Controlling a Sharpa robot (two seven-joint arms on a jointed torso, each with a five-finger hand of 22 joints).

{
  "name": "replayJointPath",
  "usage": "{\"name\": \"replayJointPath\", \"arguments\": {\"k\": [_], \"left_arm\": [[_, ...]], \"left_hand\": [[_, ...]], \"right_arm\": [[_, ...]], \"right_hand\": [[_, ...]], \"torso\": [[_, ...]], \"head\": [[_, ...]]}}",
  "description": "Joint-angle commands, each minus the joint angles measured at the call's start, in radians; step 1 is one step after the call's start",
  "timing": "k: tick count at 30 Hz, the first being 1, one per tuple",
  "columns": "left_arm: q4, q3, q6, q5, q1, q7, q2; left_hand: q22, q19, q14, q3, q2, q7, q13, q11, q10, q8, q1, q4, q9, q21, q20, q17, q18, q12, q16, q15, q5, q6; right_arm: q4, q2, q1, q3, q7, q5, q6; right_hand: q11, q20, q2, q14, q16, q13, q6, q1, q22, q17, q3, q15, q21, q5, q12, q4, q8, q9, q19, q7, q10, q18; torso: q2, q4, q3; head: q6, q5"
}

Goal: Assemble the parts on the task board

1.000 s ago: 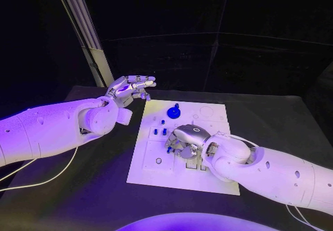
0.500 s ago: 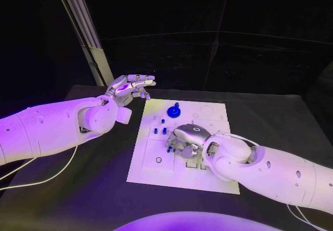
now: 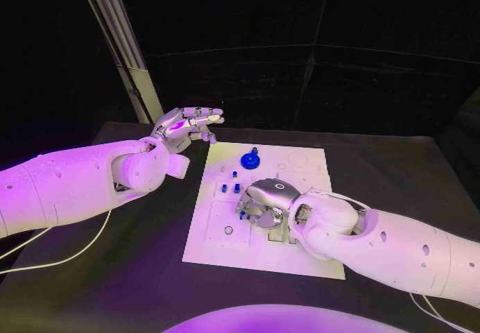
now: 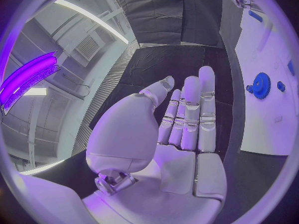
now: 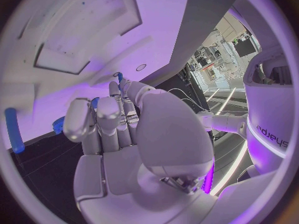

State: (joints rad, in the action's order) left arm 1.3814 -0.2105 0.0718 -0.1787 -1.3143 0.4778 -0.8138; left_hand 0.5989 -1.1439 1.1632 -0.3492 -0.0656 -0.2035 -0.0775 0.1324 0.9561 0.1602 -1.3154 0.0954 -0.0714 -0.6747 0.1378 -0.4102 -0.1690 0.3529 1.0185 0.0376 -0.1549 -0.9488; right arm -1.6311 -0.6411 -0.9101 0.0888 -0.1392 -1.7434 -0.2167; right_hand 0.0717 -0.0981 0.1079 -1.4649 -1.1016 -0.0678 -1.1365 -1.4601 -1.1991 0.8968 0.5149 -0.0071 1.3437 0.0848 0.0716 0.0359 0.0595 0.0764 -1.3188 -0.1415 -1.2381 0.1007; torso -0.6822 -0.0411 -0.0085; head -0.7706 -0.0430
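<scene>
Here, in the head view, your left hand (image 3: 186,125) hung above the table (image 3: 130,277) just off the far left corner of the task board (image 3: 225,251), fingers stretched out and holding nothing. Your right hand (image 3: 262,203) was down over the middle of the board, fingers curled toward the plate; whether it pinched a part I could not tell. A blue gear (image 3: 249,162) sat near the board's far edge, with small blue pegs (image 3: 231,188) standing between it and your right hand.

In the left wrist view, your left hand (image 4: 177,129) showed straight fingers lying side by side, empty, with the blue gear (image 4: 260,85) on the board (image 4: 268,119) beyond.

In the right wrist view, your right hand (image 5: 118,129) had its fingers bent close together against the board (image 5: 74,30), small blue bits showing at the fingertips, and a blue peg (image 5: 14,129) lay apart near the board's edge.
</scene>
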Motion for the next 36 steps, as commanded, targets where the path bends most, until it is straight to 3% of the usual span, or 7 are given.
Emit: {"name": "replayJointPath", "arguments": {"k": [1,9,24,36], "left_arm": [[0.001,0.001,-0.014,0.003,-0.002,0.002,0.0],[0.002,0.001,-0.016,0.003,-0.002,0.0,0.0],[0.0,0.001,-0.018,0.003,-0.002,-0.002,0.0],[-0.001,0.001,-0.022,0.003,-0.002,-0.007,-0.001]], "left_hand": [[-0.001,0.003,-0.008,0.001,0.007,-0.002,0.002,0.0,-0.006,0.005,0.001,0.003,0.001,0.002,-0.002,0.001,-0.014,0.006,-0.002,0.002,-0.004,0.004],[-0.001,0.003,-0.008,0.001,0.007,-0.002,0.002,0.0,-0.006,0.005,0.001,0.003,0.001,0.002,-0.002,0.001,-0.014,0.006,-0.002,0.002,-0.004,0.004],[-0.002,0.003,-0.009,0.002,0.007,-0.003,0.002,0.0,-0.009,0.006,0.002,0.004,0.001,0.004,-0.001,0.002,-0.014,0.007,-0.002,0.002,-0.004,0.006],[-0.003,0.003,-0.009,0.003,0.006,-0.003,0.003,0.001,-0.01,0.007,0.002,0.004,0.002,0.004,-0.001,0.003,-0.014,0.008,-0.002,0.002,-0.004,0.007]], "right_arm": [[-0.002,0.001,0.002,-0.011,-0.024,-0.038,0.043],[-0.006,0.0,0.002,-0.019,-0.039,-0.073,0.034],[-0.015,-0.006,0.002,-0.02,-0.04,-0.083,-0.037],[-0.015,-0.014,0.003,-0.02,-0.049,-0.09,-0.037]], "right_hand": [[0.005,-0.002,-0.001,-0.015,-0.006,-0.001,0.003,0.014,0.0,0.0,-0.002,0.0,0.004,0.0,-0.005,-0.002,0.007,0.002,-0.004,-0.007,-0.001,-0.014],[0.005,-0.002,0.001,-0.014,-0.006,-0.001,0.003,0.018,0.0,-0.002,-0.005,0.0,0.004,0.0,-0.005,-0.003,0.007,0.002,-0.003,-0.006,0.0,-0.014],[0.002,-0.002,-0.002,-0.013,-0.012,-0.003,-0.002,0.019,-0.004,0.001,-0.005,-0.002,0.008,0.014,-0.001,-0.009,0.01,0.003,-0.004,-0.004,-0.007,-0.014],[0.001,-0.001,-0.003,-0.012,-0.014,-0.003,-0.005,0.02,-0.009,0.002,-0.006,-0.003,0.011,0.016,0.0,-0.012,0.011,0.004,-0.007,-0.003,-0.011,-0.015]], "torso": [[0.0,0.0003,0.0002],[-0.001,-0.0001,0.0014],[0.0,0.0009,0.0022],[-0.001,-0.0005,0.0012]], "head": [[0.0,-0.001],[0.0,-0.001],[0.001,0.0],[0.0,0.0]]}}
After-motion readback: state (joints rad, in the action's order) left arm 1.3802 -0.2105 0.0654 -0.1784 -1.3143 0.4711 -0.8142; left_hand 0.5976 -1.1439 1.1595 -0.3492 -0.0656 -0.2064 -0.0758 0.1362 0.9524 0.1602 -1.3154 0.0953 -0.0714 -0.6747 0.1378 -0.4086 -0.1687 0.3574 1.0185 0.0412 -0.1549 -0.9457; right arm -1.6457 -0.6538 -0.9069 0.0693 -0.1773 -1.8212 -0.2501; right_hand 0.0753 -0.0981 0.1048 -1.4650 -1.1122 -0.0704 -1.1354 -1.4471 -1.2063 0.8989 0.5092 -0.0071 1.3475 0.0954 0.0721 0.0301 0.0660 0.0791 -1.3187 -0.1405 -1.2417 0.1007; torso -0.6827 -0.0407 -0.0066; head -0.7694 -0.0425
